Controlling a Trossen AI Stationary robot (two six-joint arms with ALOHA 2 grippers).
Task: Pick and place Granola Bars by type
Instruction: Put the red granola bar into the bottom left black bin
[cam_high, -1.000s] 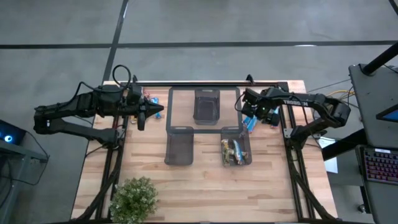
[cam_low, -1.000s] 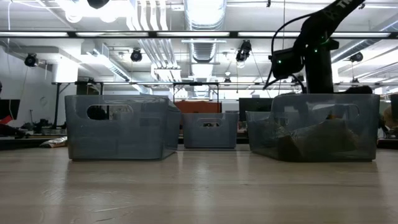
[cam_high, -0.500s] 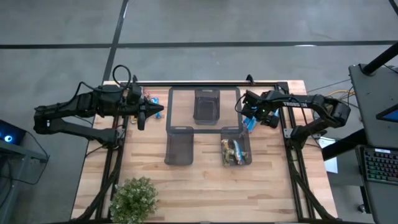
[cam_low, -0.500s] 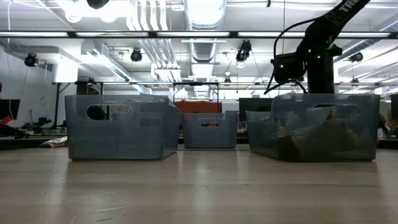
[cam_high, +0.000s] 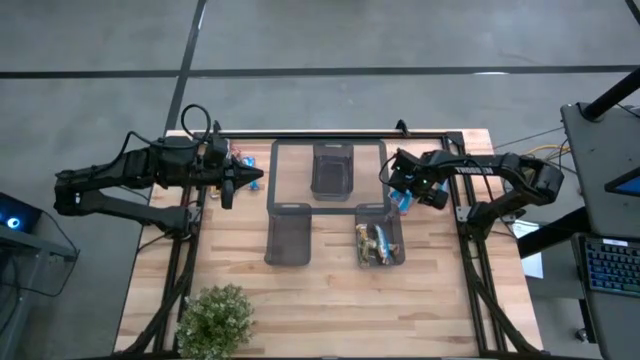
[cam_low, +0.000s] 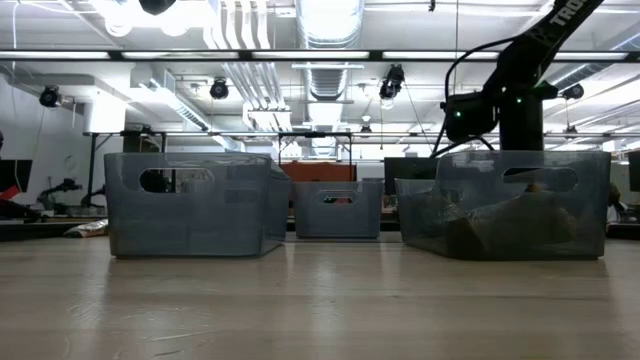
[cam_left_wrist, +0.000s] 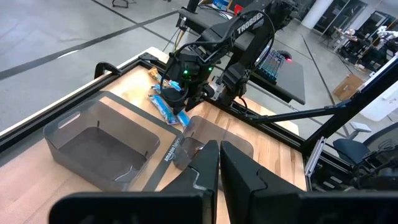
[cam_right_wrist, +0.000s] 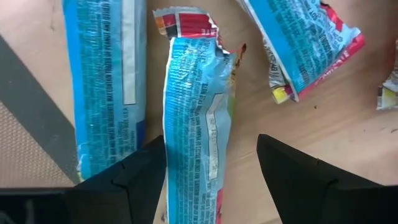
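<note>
Several blue granola bars (cam_high: 403, 198) lie flat on the table at its far right, beside the right near bin. My right gripper (cam_high: 401, 187) points down over them, open. In the right wrist view its fingers (cam_right_wrist: 134, 177) stand on either side of one blue bar with a red end (cam_right_wrist: 196, 118), close to its long edges, with two more bars (cam_right_wrist: 102, 81) alongside. Whether they touch it, I cannot tell. More bars (cam_high: 375, 243) lie in the right near bin. My left gripper (cam_high: 258, 177) hangs shut at the far left, holding nothing.
Three dark see-through bins stand mid-table: one far centre (cam_high: 332, 170), one near left (cam_high: 288, 232), one near right (cam_high: 392, 240). A potted plant (cam_high: 215, 315) sits at the near left edge. A few bars (cam_high: 240, 158) lie by the left arm. A black rail (cam_high: 310, 135) runs along the far edge.
My right gripper has sunk a little toward the blue bars on the table, still open and pointing down.
</note>
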